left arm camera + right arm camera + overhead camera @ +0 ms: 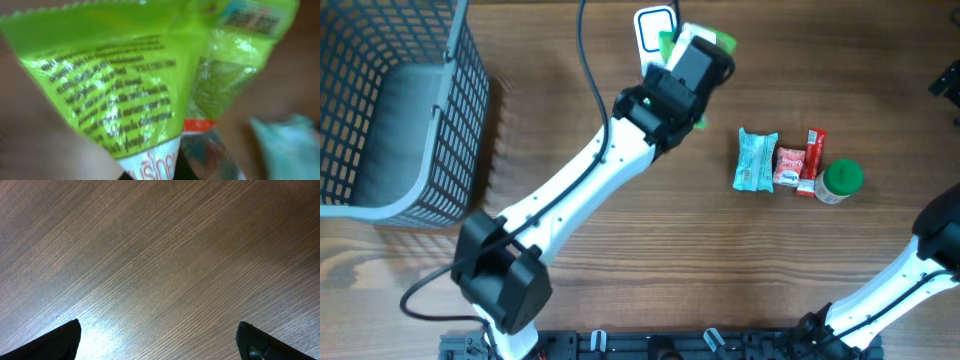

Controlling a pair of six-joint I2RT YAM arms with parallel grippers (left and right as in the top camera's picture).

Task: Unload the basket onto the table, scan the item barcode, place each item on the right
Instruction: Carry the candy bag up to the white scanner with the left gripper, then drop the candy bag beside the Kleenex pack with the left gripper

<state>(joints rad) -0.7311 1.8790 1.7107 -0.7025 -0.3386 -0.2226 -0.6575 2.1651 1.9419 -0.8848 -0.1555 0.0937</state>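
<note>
While my left gripper (700, 44) pinches the green packet (723, 42), it hangs at the desk's (620, 260) far edge.
Overhead, the packet is just beside the white scanner (653, 28). At my left wrist, its printed side fills the view. At my right wrist, my right gripper (157, 342) stands spread above the wood.

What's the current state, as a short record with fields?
held item: green packet
left end effector: shut on green packet, next to white device
right end effector: open, nothing held, above table
lying on table: teal packet, pink packet, red stick, green-lidded jar
basket: far left
</note>
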